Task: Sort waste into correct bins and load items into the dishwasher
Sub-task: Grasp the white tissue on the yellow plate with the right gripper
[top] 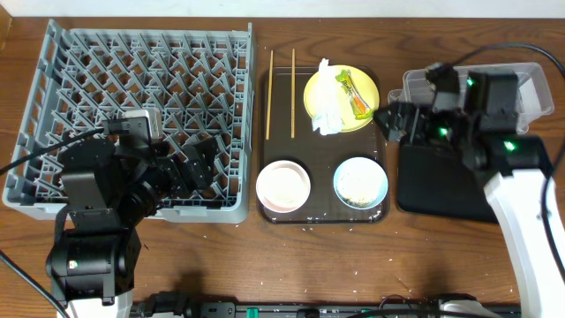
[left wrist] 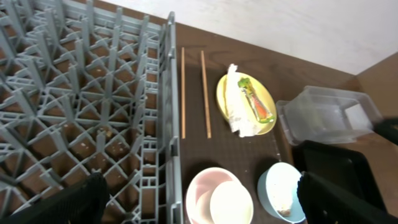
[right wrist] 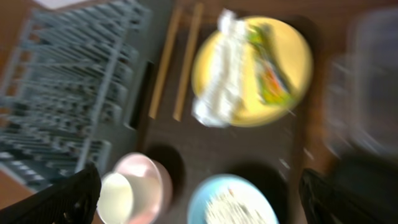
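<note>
Overhead, the left claw [top: 196, 172] hangs spread over the near right part of the dish rack [top: 53, 88], pinching nothing. The right claw [top: 393, 119], also spread and empty, hovers just right of the yellow plate [top: 369, 88]. On that plate lie the napkin [top: 327, 110] and the wrapper [top: 357, 99].

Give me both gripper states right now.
Left gripper: open, empty, over the dish rack.
Right gripper: open, empty, near the yellow plate.
</note>
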